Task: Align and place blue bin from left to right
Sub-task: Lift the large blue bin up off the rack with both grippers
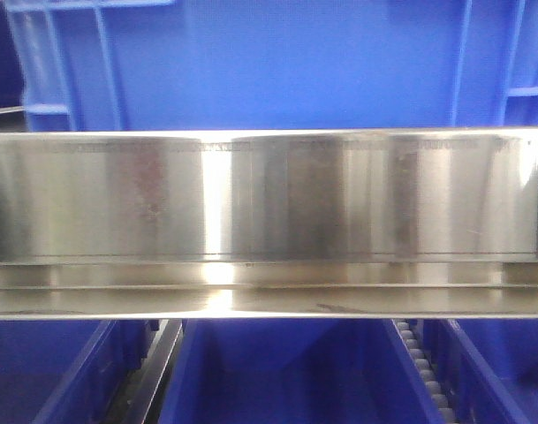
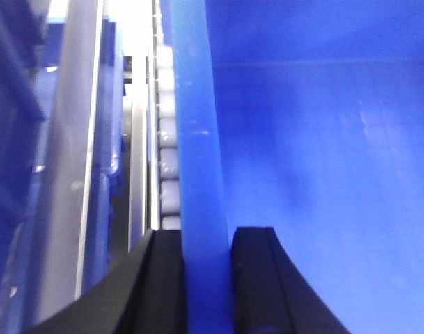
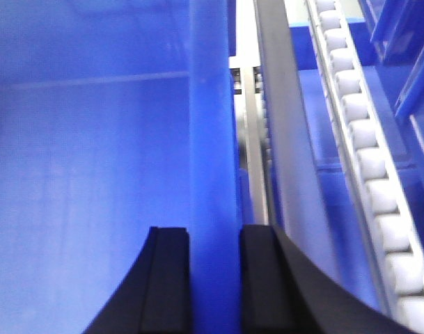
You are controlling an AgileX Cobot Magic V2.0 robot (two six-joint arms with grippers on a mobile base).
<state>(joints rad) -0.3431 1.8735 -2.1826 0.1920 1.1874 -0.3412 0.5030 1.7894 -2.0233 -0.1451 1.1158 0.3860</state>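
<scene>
Now, your left fingers [image 2: 252, 278] and right fingers [image 3: 168, 278] each pinch a wall of the blue bin [image 1: 286, 62], which fills the upper frame above the steel rail [image 1: 269, 203]. Move both arms together and level, so it doesn't skew against the rollers [image 3: 365, 160].

- Front view: bright, even light; vertical glare bands on the steel rail [image 1: 217, 190]; focus slightly soft.
- Wrist views: far background blown out white; near rim of the blue bin [image 2: 198, 174] blurred.
</scene>
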